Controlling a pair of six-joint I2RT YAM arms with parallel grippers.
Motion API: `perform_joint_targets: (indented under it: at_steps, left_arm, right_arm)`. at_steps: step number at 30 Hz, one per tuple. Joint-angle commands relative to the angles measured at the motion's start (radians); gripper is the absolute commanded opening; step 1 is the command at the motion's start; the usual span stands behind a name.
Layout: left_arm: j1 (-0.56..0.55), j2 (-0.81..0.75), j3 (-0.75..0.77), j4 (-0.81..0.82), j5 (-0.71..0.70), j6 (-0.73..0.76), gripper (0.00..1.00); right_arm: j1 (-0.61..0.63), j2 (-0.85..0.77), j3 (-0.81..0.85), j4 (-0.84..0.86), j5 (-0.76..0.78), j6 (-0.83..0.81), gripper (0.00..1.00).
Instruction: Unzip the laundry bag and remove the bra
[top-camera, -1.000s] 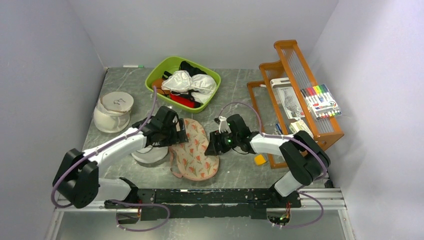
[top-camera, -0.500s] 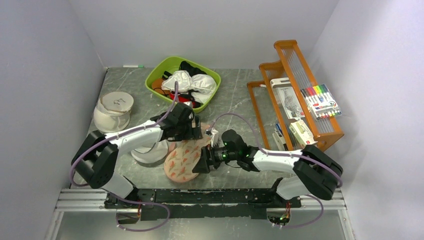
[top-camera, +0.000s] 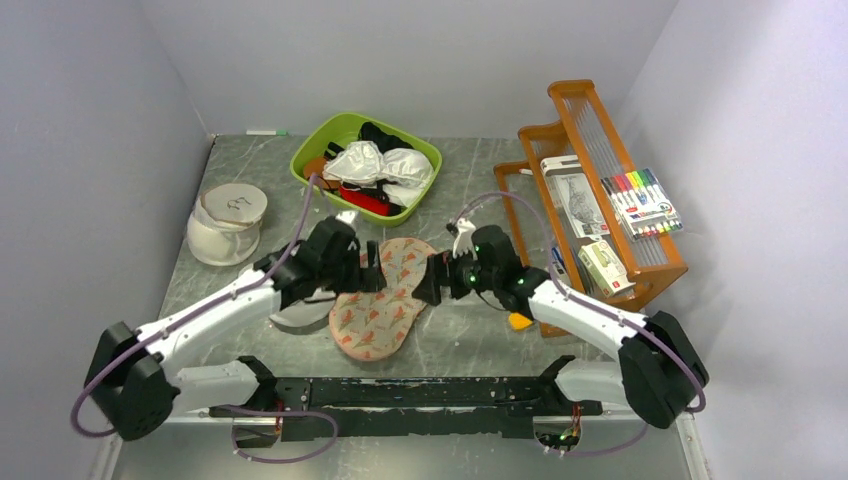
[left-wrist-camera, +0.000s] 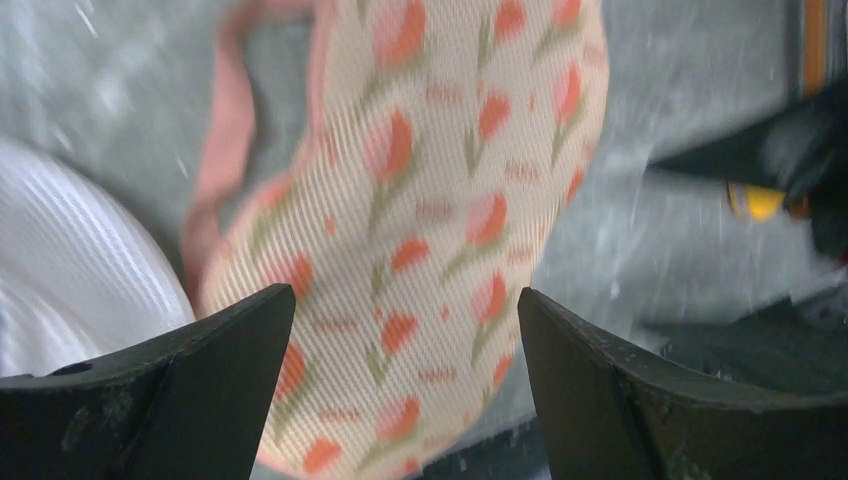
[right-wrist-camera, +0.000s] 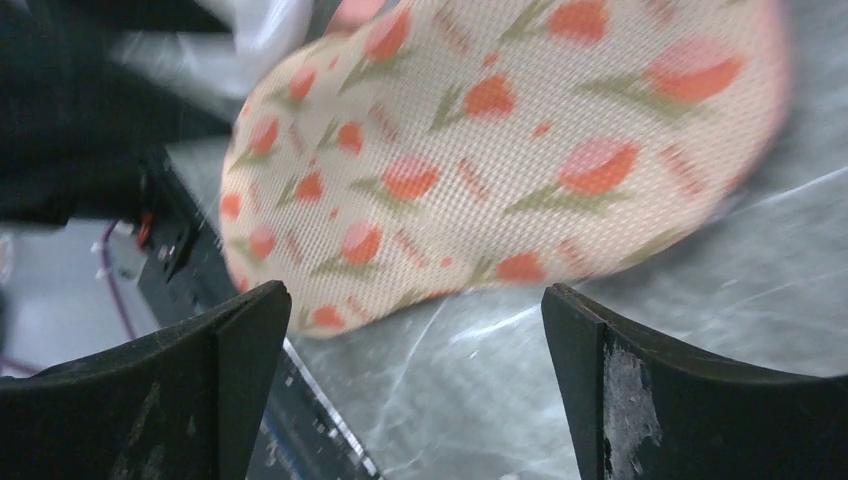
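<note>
The right gripper (top-camera: 431, 281) widened its jaws and the laundry bag (top-camera: 385, 300) shifted.

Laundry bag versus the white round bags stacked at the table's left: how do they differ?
The laundry bag is pale pink with orange-red flowers; the white round bags are plain but for a small dark drawing on the top one. The laundry bag lies flat and peanut-shaped in the middle of the table; the white round bags stand taller, stacked near its left edge. Both rest on the table.

I read nothing legible here. Small pink lettering on laundry bag (left-wrist-camera: 420, 250) blurred; print on marker pack (top-camera: 640, 203) and white box (top-camera: 604, 266) too small.
</note>
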Motion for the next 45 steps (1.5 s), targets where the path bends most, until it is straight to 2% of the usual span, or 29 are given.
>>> perform_joint_targets:
  at_steps: [1, 4, 5, 8, 12, 16, 17, 20, 25, 27, 30, 36, 41, 45]
  left_arm:
    - [-0.037, -0.129, -0.196, 0.044, 0.258, -0.179, 0.94]
    - [-0.1, -0.22, -0.267, 0.057, 0.264, -0.274, 0.94]
    - [-0.126, -0.242, -0.276, 0.057, 0.247, -0.297, 0.99]
    - [-0.185, -0.271, -0.307, 0.109, 0.225, -0.33, 0.91]
    - [-0.202, -0.158, -0.312, 0.175, 0.168, -0.321, 0.92]
    - [-0.202, -0.018, -0.214, 0.027, -0.021, -0.268, 1.0]
    - [-0.199, -0.001, -0.208, 0.014, -0.06, -0.256, 0.99]
    - [-0.131, 0.006, -0.222, 0.028, -0.07, -0.201, 0.98]
    - [0.085, -0.023, -0.258, 0.028, 0.003, -0.108, 0.98]
    - [0.132, -0.051, -0.244, -0.006, 0.026, -0.076, 0.98]
    - [0.135, -0.135, -0.2, -0.06, 0.036, -0.045, 0.98]
    - [0.135, -0.265, -0.138, 0.013, 0.276, 0.015, 0.96]
    - [0.106, -0.21, -0.094, 0.102, 0.404, 0.126, 0.96]
    - [-0.015, -0.09, -0.02, 0.133, 0.342, 0.219, 0.96]
  right_arm:
    - [-0.1, 0.093, 0.117, -0.032, -0.023, -0.093, 0.98]
    - [-0.124, 0.219, 0.227, -0.021, -0.078, -0.117, 0.91]
    - [-0.127, 0.266, 0.261, -0.011, -0.101, -0.118, 0.86]
    - [-0.131, 0.394, 0.343, 0.009, -0.152, -0.119, 0.77]
    - [-0.131, 0.47, 0.354, 0.029, -0.162, -0.104, 0.73]
    - [-0.131, 0.421, 0.251, 0.075, -0.166, -0.046, 0.73]
    - [-0.129, 0.403, 0.221, 0.093, -0.168, -0.023, 0.73]
    - [-0.113, 0.356, 0.096, 0.208, -0.203, 0.088, 0.73]
    - [0.004, 0.308, 0.02, 0.299, -0.175, 0.191, 0.73]
    - [0.053, 0.288, 0.055, 0.246, -0.151, 0.17, 0.73]
    - [0.07, 0.223, 0.113, 0.133, -0.136, 0.096, 0.75]
    - [0.0, 0.021, 0.205, -0.173, 0.112, -0.125, 0.84]
    - [-0.07, -0.133, 0.204, -0.293, 0.265, -0.204, 0.88]
    - [-0.074, -0.237, 0.218, -0.374, 0.367, -0.207, 0.88]
